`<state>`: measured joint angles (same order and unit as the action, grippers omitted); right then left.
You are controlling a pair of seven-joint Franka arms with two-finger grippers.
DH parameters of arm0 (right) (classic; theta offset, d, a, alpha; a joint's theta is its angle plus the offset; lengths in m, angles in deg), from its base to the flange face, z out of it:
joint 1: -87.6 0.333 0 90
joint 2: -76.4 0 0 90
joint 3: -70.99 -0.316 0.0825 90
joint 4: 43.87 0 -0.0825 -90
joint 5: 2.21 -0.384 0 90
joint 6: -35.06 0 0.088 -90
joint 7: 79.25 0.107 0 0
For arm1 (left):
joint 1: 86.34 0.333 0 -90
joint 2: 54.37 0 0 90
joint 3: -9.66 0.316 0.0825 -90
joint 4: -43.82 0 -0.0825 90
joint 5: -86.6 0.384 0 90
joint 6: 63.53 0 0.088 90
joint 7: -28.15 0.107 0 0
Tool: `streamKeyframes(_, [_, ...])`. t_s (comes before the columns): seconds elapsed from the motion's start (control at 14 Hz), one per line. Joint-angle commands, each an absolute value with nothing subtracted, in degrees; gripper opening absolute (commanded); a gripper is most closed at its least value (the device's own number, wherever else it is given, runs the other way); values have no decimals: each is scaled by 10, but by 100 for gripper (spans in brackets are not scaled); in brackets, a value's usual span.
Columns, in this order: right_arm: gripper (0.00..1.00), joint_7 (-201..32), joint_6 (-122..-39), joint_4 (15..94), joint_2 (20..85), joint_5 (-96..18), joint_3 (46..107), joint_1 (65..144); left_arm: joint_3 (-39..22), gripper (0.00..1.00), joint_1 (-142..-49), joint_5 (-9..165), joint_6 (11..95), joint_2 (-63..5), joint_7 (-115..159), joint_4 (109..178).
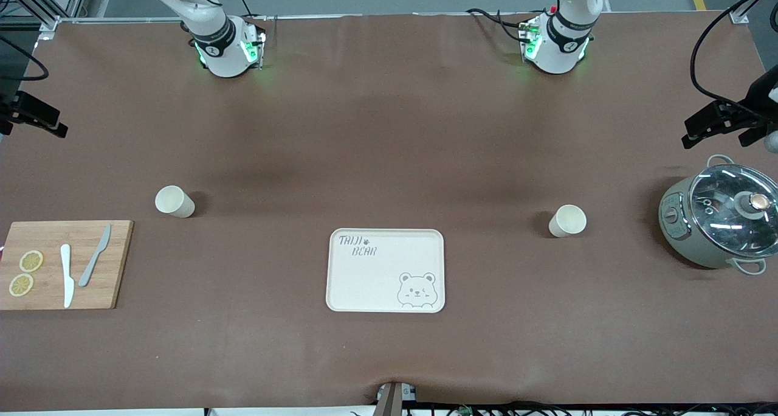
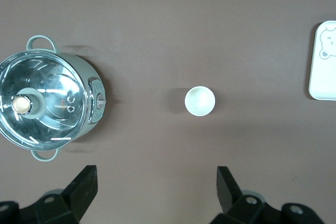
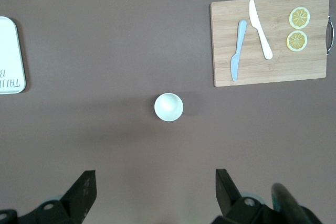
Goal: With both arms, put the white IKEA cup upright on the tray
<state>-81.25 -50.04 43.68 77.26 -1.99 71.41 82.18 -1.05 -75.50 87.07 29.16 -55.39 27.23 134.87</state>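
Two white cups stand upright on the brown table. One (image 1: 174, 201) is toward the right arm's end and shows in the right wrist view (image 3: 168, 107). The other (image 1: 568, 221) is toward the left arm's end and shows in the left wrist view (image 2: 199, 100). The cream tray (image 1: 377, 282) with a bear drawing lies between them, nearer the front camera; nothing is on it. My left gripper (image 2: 156, 174) is open and empty, high over the table beside its cup. My right gripper (image 3: 155, 177) is open and empty, high beside its cup. Both hands are at the edges of the front view.
A green cooking pot with a glass lid (image 1: 720, 221) stands at the left arm's end, beside that cup. A bamboo cutting board (image 1: 118, 270) with two knives and two lemon slices lies at the right arm's end. My black grippers hang at both table ends.
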Motion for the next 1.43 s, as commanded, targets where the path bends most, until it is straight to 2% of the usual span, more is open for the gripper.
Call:
streamKeyframes(0.0, [100,-814,-498,424,768,-12,711,821,-15,100,-754,870,288,-546,282,1333])
streamKeyframes(0.93, [100,-819,-500,424,762,-17,710,821,-15,100,-747,896,310,-504,281,1331])
streamKeyframes(1.14, [100,-816,-530,425,750,-21,710,821,-12,100,-749,896,314,-481,279,1334])
streamKeyframes(1.36, [100,-819,-551,424,742,-21,709,824,-13,100,-750,895,379,-453,267,1353])
